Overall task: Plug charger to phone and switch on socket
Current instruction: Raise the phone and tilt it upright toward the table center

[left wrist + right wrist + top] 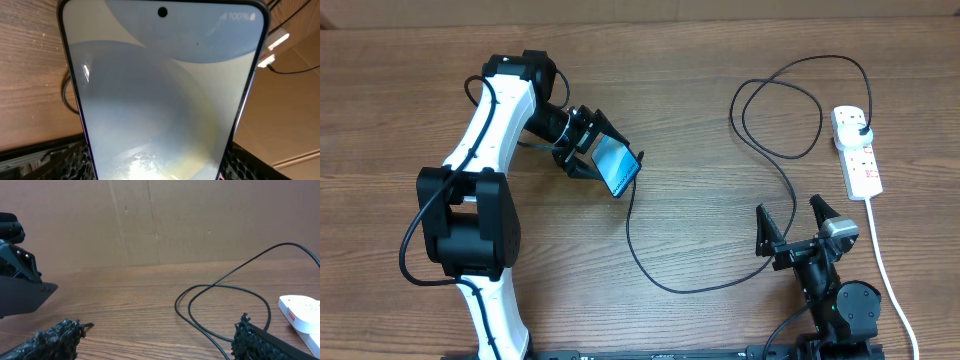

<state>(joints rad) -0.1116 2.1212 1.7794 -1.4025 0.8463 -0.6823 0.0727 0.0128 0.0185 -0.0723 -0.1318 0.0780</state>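
My left gripper is shut on the phone and holds it tilted above the table, left of centre. In the left wrist view the phone's pale blue screen fills the frame between the black fingers. The charger, a thin black cable, runs from its loose tip in a loop across the table to a black plug in the white socket at the right. The tip is not in the phone. My right gripper stands open over bare wood, beside the cable and left of the socket.
The socket's thick white cord runs down the right side past the right arm's base. A cardboard wall closes the far edge of the table. The left arm's white links lie across the left side.
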